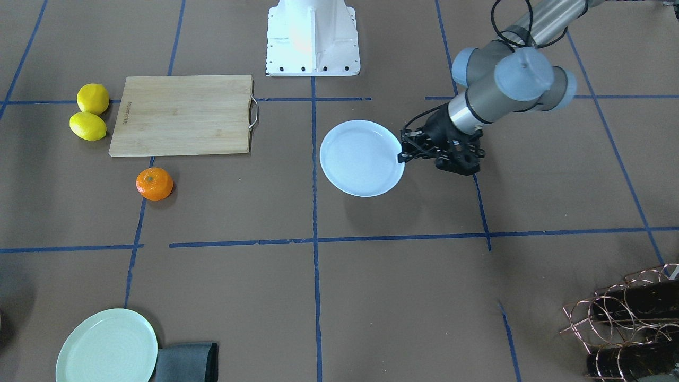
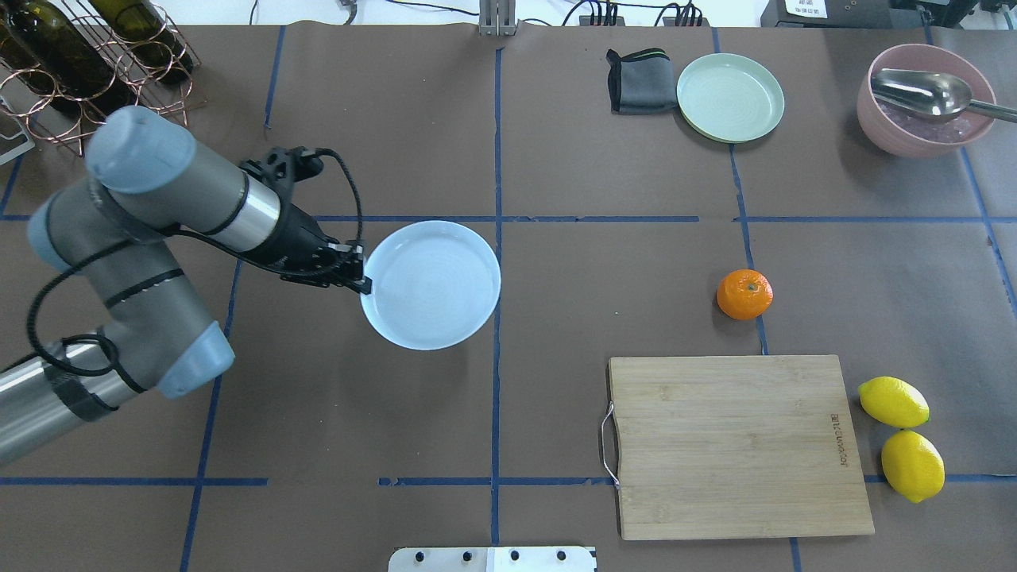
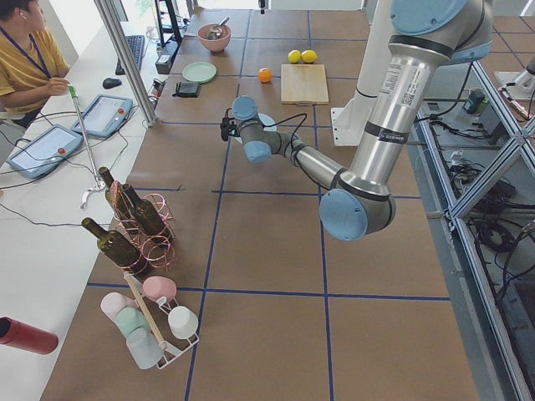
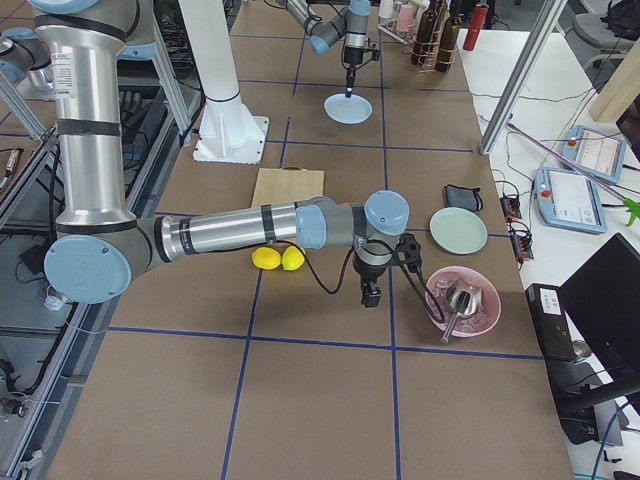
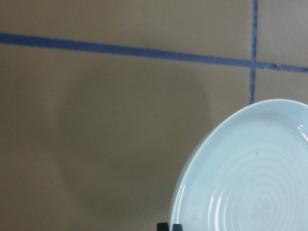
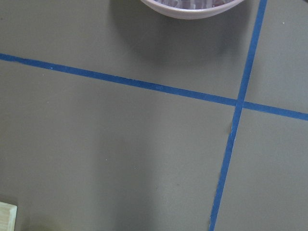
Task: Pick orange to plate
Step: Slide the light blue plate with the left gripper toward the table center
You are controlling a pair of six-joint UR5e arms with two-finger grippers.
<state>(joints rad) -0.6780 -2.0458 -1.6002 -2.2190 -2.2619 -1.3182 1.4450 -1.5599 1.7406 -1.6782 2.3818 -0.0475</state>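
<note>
The orange lies alone on the brown table beside a blue tape line, just beyond the cutting board; it also shows as the orange. The pale bluish-white plate hangs slightly above the table and casts a shadow. My left gripper is shut on its rim on the side away from the orange. The plate fills the lower right of the left wrist view. My right gripper shows clearly only in the exterior right view, low near the pink bowl, and I cannot tell whether it is open or shut.
A wooden cutting board lies between the orange and the robot base, with two lemons beside it. A pale green plate, a grey cloth and a pink bowl with a spoon stand at the far right. A wine rack is far left.
</note>
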